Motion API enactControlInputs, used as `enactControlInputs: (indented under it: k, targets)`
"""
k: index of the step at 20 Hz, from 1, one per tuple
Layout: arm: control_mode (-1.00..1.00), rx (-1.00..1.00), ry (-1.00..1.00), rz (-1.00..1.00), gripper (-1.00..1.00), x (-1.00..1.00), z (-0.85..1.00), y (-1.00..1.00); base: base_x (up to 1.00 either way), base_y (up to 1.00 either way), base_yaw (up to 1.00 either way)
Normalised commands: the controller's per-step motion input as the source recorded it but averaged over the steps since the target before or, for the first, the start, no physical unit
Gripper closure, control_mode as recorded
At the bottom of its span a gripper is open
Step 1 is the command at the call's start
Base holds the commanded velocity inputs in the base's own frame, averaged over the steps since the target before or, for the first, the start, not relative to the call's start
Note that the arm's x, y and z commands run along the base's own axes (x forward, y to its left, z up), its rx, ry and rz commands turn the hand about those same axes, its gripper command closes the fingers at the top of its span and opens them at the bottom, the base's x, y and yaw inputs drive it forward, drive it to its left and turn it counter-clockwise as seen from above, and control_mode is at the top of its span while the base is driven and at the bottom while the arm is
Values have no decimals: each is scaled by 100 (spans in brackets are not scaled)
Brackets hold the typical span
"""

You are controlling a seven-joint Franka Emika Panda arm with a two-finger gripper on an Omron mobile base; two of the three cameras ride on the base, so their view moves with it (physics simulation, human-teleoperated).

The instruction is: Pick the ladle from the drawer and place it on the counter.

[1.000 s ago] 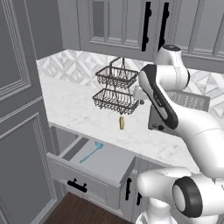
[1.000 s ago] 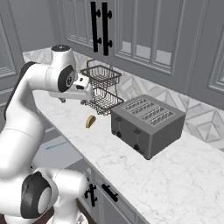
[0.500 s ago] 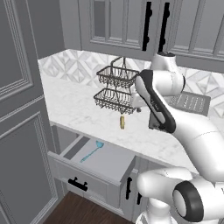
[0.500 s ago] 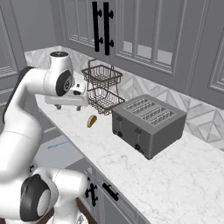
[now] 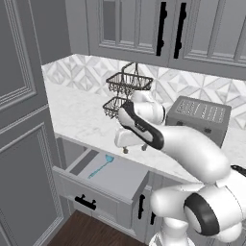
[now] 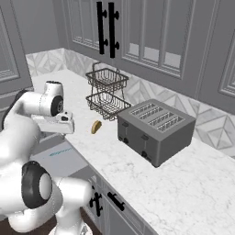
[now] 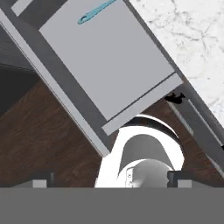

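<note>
The slim teal ladle (image 5: 100,166) lies on the flat grey floor of the open drawer (image 5: 122,177), toward its back left. In the hand view the ladle (image 7: 96,11) sits at the top edge, far from my fingertips (image 7: 41,180), with the drawer floor (image 7: 109,57) below it. My gripper (image 5: 135,149) hangs over the counter's front edge and the drawer's right side, pointing down, open and holding nothing. The white marble counter (image 5: 81,120) runs behind the drawer. In the right base view the ladle (image 6: 59,152) is a thin teal line below my hand (image 6: 56,124).
A small yellow-brown lump (image 6: 96,126) lies on the counter (image 6: 137,170) in front of a two-tier wire basket (image 6: 108,92). A grey toaster (image 6: 156,131) stands to the right. A black handle (image 7: 175,98) marks a neighbouring drawer front. A tall cabinet (image 5: 24,144) borders the left.
My arm has swung down and left, from over the counter beside the basket to the counter's edge above the drawer. The ladle and drawer have not moved.
</note>
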Motion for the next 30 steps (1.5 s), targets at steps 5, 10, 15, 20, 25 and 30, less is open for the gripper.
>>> enactControlInputs:
  k: [5,10,15,20,25,30]
  targets:
    - [-100,0,27,1,-100,29,-100,86,0,0,0]
    - [-100,-3,18,0,-100,23,-100,54,0,0,0]
    - [-100,0,6,0,-100,5,-100,5,0,0,0]
    - [-100,0,1,0,-100,-2,-97,41,0,0,0]
    - [-100,0,0,1,-100,-42,-70,84,0,0,0]
    - [-100,1,0,3,-100,-84,-61,100,0,0,0]
